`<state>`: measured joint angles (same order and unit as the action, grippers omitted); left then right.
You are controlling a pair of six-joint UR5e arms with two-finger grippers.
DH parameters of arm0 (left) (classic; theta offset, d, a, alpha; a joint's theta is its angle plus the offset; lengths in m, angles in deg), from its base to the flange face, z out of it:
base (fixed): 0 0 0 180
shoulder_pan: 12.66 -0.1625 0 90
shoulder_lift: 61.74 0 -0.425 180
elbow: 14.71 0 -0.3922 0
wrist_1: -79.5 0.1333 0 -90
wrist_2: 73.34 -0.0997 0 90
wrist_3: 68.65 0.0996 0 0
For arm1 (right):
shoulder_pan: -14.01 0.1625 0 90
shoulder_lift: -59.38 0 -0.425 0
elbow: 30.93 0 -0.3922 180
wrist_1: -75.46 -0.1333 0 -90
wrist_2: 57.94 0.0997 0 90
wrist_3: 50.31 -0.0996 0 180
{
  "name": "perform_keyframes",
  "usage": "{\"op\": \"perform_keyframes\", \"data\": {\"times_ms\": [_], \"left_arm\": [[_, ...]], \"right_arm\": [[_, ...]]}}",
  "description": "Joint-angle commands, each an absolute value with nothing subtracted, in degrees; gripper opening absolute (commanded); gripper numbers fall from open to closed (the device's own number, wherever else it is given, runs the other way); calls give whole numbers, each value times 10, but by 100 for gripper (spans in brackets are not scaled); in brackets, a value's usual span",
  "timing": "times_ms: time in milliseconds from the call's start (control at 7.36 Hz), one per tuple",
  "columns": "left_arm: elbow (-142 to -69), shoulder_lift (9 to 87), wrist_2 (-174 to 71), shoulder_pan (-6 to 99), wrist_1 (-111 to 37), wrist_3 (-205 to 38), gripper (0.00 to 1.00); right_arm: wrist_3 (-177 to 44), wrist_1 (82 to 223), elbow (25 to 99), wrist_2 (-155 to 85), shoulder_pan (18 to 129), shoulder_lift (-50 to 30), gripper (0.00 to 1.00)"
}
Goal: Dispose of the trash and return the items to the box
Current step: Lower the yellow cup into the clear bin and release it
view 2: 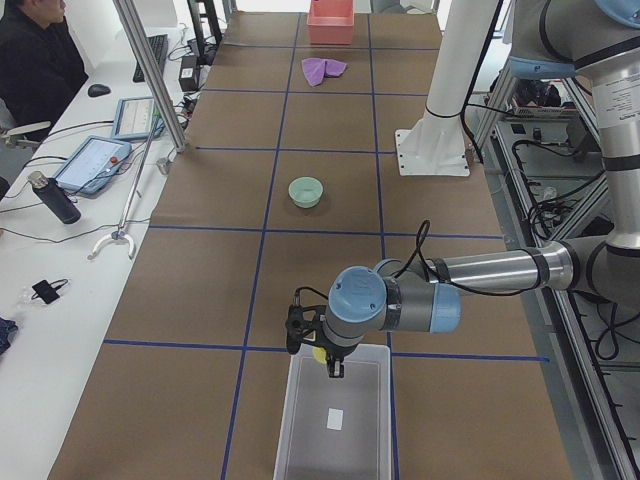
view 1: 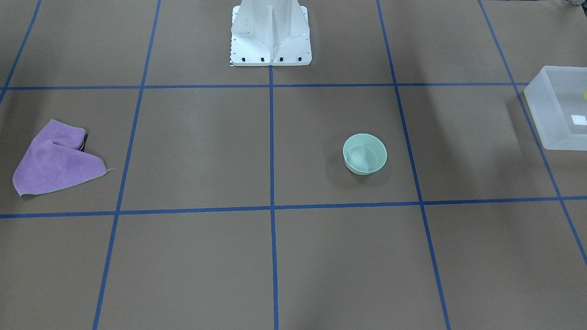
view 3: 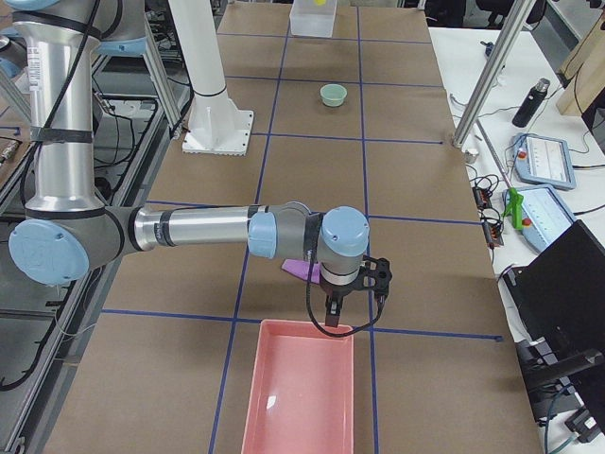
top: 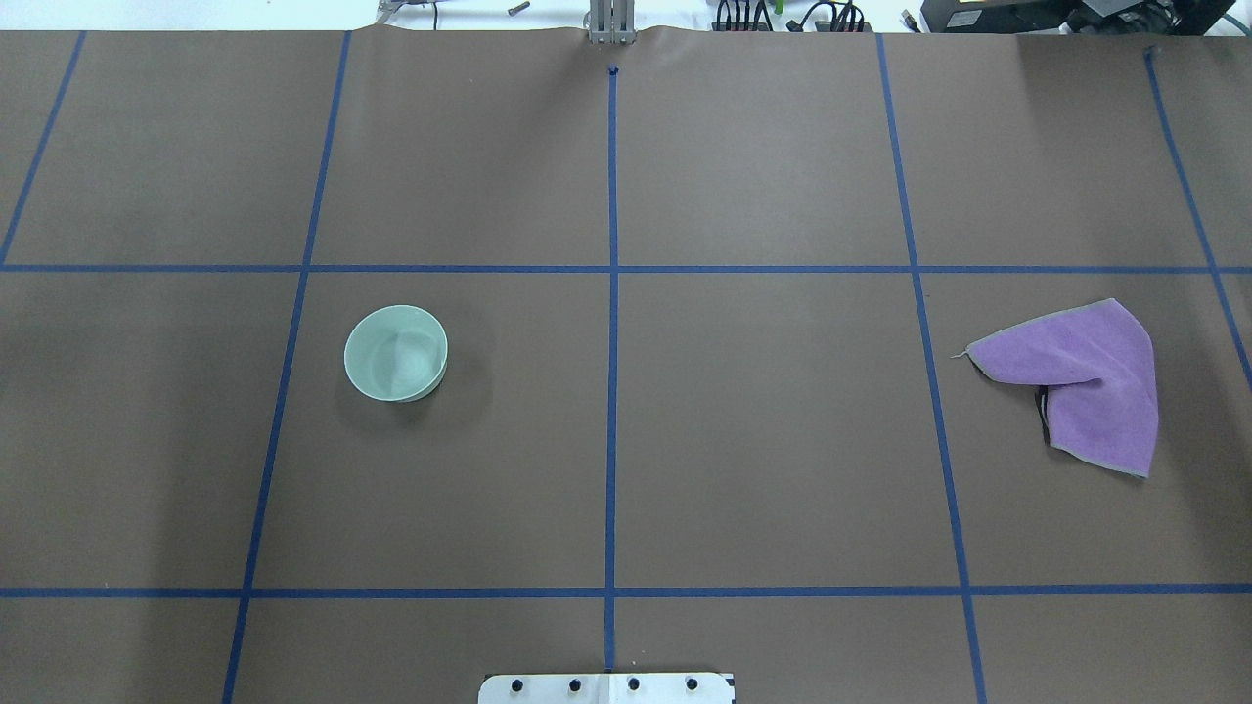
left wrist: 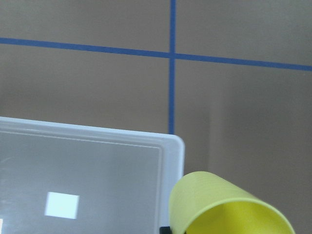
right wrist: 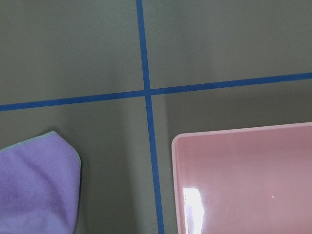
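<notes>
Even overhead light, soft shadow by mint bowl (top: 396,353), white glare in pink tray (right wrist: 253,175)

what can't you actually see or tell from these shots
Left gripper: small in the exterior left view, fingers outside the left wrist view; it holds the yellow cup.
Right gripper: only in the exterior right view; open or shut unclear.
Bin: cut by the front-facing view's right edge.
Purple cloth: mostly behind the right arm in exterior right.

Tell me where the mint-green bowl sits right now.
In the overhead view the mint-green bowl stands upright on the robot's left side, alone in the grid square left of the centre tape line, far from the purple cloth on the right.
</notes>
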<state>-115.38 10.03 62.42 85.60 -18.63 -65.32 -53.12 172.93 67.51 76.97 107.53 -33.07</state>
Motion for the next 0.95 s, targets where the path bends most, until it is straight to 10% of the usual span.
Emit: {"op": "perform_keyframes", "data": {"times_ms": [0, 815], "left_arm": [[-1094, 116, 617, 864, -177, -637, 0], [-1040, 125, 654, 794, -232, -703, 0]], "right_arm": [[-531, 1729, 675, 770, 1075, -331, 100], [-531, 1729, 675, 771, 1075, -331, 100]]}}
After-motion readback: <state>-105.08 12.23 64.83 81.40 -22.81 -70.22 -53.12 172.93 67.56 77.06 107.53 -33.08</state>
